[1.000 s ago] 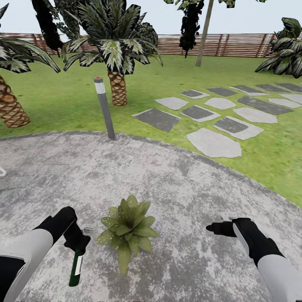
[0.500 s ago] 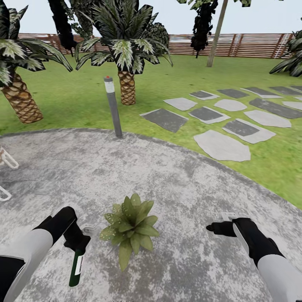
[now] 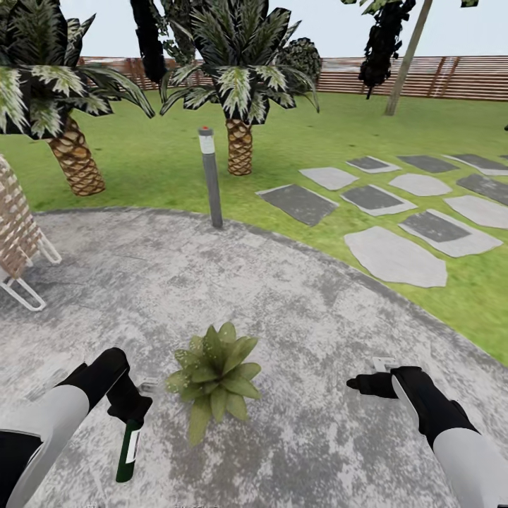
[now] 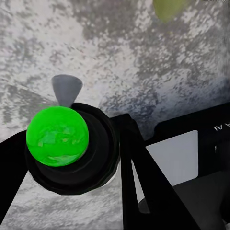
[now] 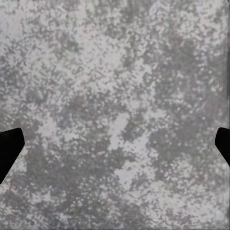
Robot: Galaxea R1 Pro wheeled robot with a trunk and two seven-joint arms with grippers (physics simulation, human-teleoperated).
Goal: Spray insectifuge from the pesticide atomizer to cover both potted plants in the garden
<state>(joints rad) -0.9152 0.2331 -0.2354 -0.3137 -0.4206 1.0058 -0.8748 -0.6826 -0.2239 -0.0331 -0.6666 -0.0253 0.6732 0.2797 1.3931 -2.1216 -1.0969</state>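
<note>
A: How much open room is seen around the robot?

B: Mottled grey paving (image 3: 296, 303) is spread in a broad round patch. Its curved edge is met by the lawn (image 3: 141, 162) beyond, where a grey bollard post (image 3: 211, 176) is planted right at the border. Stepping stones (image 3: 395, 254) are laid across the grass on the right, two palms (image 3: 240, 85) are rooted behind, and a slatted fence (image 3: 437, 77) closes the far side. A white-framed wicker chair (image 3: 17, 233) is partly seen at the paving's left margin.

A: Any pots?

B: No pot is seen; one potted plant (image 3: 215, 374) is set straight on the paving, between the two arms, with bare ground all around it.

A: And the pesticide atomizer?

B: The pesticide atomizer (image 3: 128, 450) is held in the left gripper (image 3: 130, 409), clamped near its head. Its long axis is nearly vertical, with the dark green body hanging down and the bright green top and grey nozzle at the upper end. In the left wrist view the bottle (image 4: 57, 136) is seen end-on.

A: The right gripper?

B: The right gripper (image 3: 363, 384) is carried empty over bare paving, its fingers (image 5: 9, 148) spread wide apart.
</note>
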